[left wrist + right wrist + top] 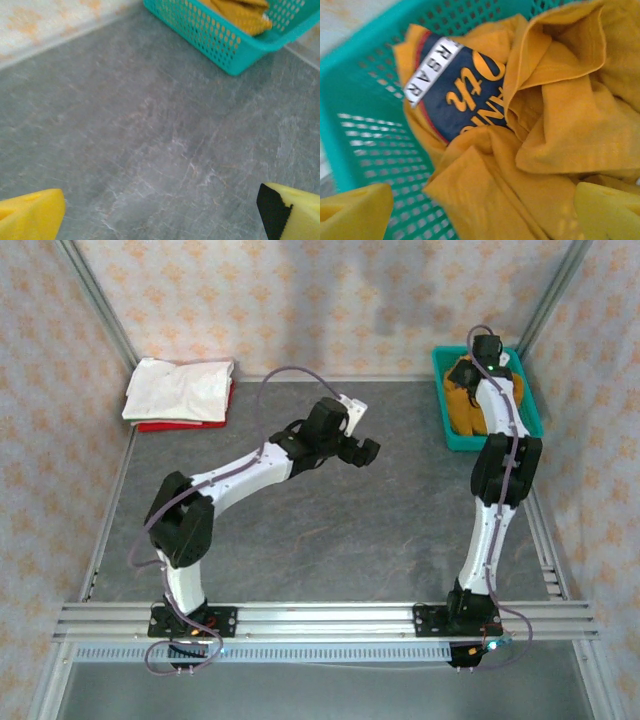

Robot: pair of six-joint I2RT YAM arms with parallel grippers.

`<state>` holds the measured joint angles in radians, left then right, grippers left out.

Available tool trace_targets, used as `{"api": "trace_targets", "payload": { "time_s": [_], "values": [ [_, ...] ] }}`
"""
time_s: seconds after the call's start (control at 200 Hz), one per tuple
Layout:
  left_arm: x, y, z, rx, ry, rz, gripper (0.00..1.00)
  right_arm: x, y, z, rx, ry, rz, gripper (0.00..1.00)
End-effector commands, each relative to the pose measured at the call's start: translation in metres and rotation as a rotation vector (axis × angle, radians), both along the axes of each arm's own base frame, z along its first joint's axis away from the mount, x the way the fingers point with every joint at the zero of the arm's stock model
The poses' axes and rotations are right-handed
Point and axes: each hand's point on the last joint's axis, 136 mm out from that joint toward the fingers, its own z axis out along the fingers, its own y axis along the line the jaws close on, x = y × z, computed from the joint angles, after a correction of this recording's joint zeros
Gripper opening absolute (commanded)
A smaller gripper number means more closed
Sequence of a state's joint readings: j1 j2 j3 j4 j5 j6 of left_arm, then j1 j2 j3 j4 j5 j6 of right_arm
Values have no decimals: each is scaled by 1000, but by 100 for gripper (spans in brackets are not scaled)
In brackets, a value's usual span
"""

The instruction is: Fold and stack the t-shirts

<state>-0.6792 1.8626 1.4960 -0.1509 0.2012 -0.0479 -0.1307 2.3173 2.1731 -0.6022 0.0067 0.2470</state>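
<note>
1. I am judging the job as 2 of 3 shirts done. The white t-shirt [180, 386] is lying folded on top of the red t-shirt [175, 426], and the 2 are sitting as a stack at the far left corner of the table [340, 550].
2. The mustard-orange t-shirt [555, 130] is lying crumpled in the teal mesh basket [360, 135] at the far right, with its dark chest print [465, 95] facing up. It is waiting to be lifted out, folded and added to the stack.
3. My right claw [485, 210] is hanging directly over that shirt inside the basket. Its fingers are spread wide and are gripping nothing. I cannot tell whether the pads are brushing the cloth.
4. My left claw [160, 212] is hovering above bare table near the middle. It is fully spread and empty, and it is pointing toward the basket.
</note>
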Motion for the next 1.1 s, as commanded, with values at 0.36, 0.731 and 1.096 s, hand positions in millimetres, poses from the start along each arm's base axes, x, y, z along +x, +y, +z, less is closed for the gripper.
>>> {"api": "trace_targets", "payload": {
  "time_s": [0.36, 0.731, 1.096],
  "values": [
    [-15, 18, 0, -83, 4, 81, 100, 29, -12, -105, 95, 145, -20, 82],
    [-26, 44, 24, -123, -72, 156, 100, 44, -4, -42, 160, -5, 42, 4],
    [-45, 73, 61, -195, -183, 208, 100, 16, 17, 126, 180, -312, 69, 0]
  ]
}}
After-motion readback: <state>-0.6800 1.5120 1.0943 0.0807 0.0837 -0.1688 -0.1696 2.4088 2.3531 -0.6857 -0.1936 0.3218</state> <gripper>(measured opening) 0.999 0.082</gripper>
